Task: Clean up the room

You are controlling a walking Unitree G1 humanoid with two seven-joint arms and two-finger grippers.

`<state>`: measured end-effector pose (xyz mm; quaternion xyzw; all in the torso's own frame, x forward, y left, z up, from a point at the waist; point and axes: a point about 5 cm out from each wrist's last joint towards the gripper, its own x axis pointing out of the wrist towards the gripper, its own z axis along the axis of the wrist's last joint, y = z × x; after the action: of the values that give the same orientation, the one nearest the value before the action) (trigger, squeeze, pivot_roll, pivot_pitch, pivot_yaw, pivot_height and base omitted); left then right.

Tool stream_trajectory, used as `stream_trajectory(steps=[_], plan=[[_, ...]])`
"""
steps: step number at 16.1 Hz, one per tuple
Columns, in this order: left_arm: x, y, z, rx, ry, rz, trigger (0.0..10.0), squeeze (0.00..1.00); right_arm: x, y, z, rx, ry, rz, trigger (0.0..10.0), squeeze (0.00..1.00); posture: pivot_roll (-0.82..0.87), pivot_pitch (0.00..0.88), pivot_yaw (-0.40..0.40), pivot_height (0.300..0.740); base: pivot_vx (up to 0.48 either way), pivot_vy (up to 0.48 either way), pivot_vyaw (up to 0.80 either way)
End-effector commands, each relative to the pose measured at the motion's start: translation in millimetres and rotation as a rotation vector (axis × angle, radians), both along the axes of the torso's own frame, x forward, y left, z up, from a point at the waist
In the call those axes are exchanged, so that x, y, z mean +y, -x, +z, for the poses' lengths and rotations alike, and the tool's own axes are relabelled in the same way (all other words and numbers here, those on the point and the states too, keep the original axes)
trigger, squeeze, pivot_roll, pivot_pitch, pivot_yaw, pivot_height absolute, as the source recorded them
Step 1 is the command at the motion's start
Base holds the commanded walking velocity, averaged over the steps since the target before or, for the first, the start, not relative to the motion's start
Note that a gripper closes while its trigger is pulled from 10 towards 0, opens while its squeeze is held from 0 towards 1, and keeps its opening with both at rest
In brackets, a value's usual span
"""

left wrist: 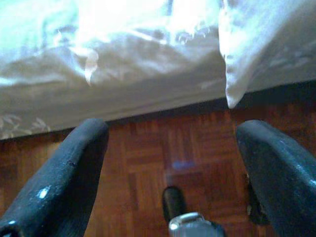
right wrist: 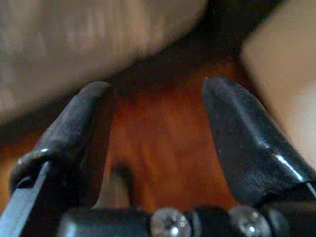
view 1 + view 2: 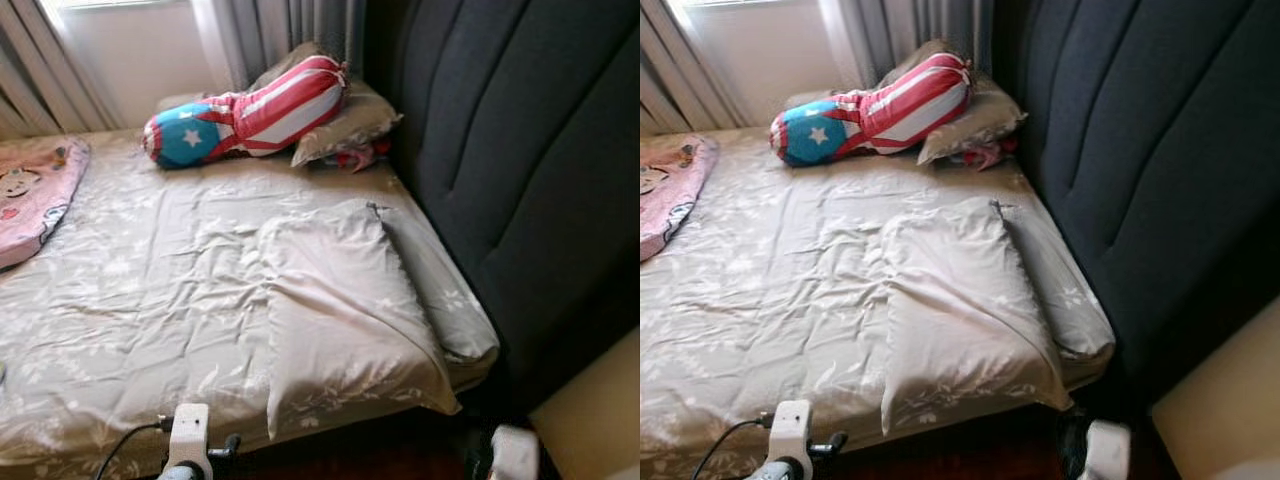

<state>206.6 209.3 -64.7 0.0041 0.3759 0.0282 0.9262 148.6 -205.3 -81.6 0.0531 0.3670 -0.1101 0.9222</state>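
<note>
A beige flowered pillow (image 3: 340,310) lies flat on the bed (image 3: 130,300) near its right front corner, one corner hanging over the edge (image 1: 232,94). A red, white and blue star bolster (image 3: 250,110) rests at the back on a grey pillow (image 3: 350,125). A pink blanket (image 3: 35,195) sits at the left edge. My left gripper (image 1: 170,143) hangs open over the wooden floor beside the bed. My right gripper (image 2: 155,123) is also open, low over the floor by the bed's corner. The tops of both arms (image 3: 190,440) (image 3: 515,450) show at the bottom edge.
A dark padded headboard (image 3: 520,170) rises along the right side. Grey curtains (image 3: 280,30) and a bright window stand behind the bed. A cream surface (image 3: 600,410) fills the lower right corner. Parquet floor (image 1: 187,153) runs under the bed's front edge.
</note>
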Motion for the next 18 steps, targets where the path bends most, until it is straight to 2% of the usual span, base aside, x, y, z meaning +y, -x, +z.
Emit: stream_trajectory(steps=[1, 4, 5, 7, 9, 11, 12, 14, 18], plan=[[0.7, 10.7, -7, 0.054, -0.005, 0.01, 10.0, 0.0, -2.4, 4.2, -5, 0.054, -0.016, -0.012, 10.0, 0.0, -0.03, 0.0, 0.005, 0.74, 0.0, 0.0, 0.0], [7.2, 29.4, -15, 0.108, -0.01, 0.032, 10.0, 0.0, 2.2, 6.6, -12, 0.14, -0.059, -0.014, 10.0, 0.0, -0.03, 0.0, 0.006, 0.74, 0.0, 0.0, 0.0], [9.1, 33.8, -17, 0.116, -0.011, 0.034, 10.0, 0.0, 4.9, 4.6, -12, 0.145, -0.053, 0.023, 10.0, 0.0, -0.04, 0.0, 0.007, 0.74, 0.0, 0.0, 0.0], [9.2, 39.6, -19, 0.129, -0.009, 0.038, 10.0, 0.0, 7.5, 3.7, -13, 0.151, -0.088, -0.017, 10.0, 0.0, -0.03, 0.0, 0.006, 0.74, 0.0, 0.0, 0.0], [9.7, 40.8, -19, 0.131, -0.013, 0.039, 10.0, 0.0, 10.2, 5.8, -15, 0.171, -0.092, -0.001, 10.0, 0.0, -0.03, 0.0, 0.008, 0.74, 0.0, 0.0, 0.0], [9.5, 40.8, -19, 0.132, -0.015, 0.04, 10.0, 0.0, 10.8, 12.8, -18, 0.19, -0.09, 0.009, 10.0, 0.0, -0.03, 0.0, 0.006, 0.74, 0.0, 0.0, 0.0], [9.2, 41.1, -20, 0.137, -0.017, 0.038, 10.0, 0.0, 9.9, 21.4, -21, 0.211, -0.087, 0.013, 10.0, 0.0, -0.03, 0.0, 0.008, 0.74, 0.0, 0.0, 0.0], [9.1, 41.1, -20, 0.141, -0.016, 0.035, 10.0, 0.0, 9.5, 26.3, -22, 0.223, -0.089, 0.007, 10.0, 0.0, -0.03, 0.0, 0.009, 0.74, 0.0, 0.0, 0.0], [7.9, 38.5, -19, 0.141, -0.005, 0.036, 10.0, 0.0, 11.2, 25.7, -22, 0.227, -0.099, 0.008, 10.0, 0.0, -0.03, 0.0, 0.008, 0.74, 0.0, 0.0, 0.0]])
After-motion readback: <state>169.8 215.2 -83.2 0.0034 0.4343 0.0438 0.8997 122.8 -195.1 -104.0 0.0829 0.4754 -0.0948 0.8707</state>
